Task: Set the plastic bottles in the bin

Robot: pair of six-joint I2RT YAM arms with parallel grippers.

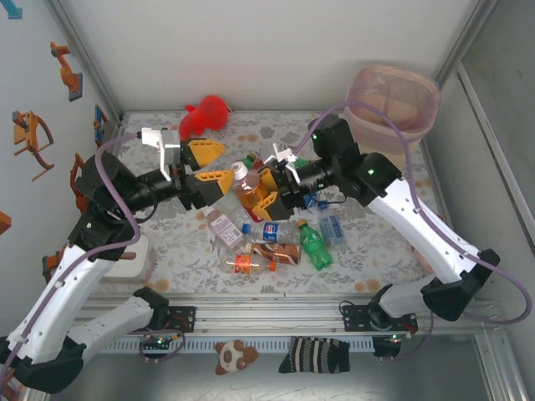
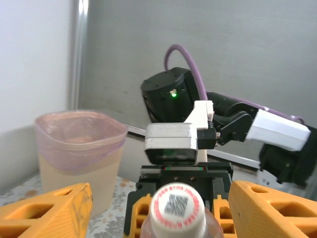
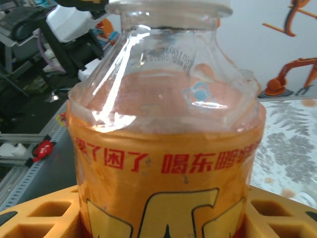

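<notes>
Right wrist view crops the orange-labelled bottle (cap barely showing).

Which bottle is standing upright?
The orange-labelled bottle with the white cap, gripped in the right hand. The rest, like the green bottle, lie on their sides on the table.

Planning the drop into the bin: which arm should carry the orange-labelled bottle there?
Right. The right end effector looks shut on the orange-labelled bottle, and the bin stands on its side; the left end effector is open and farther from it.
</notes>
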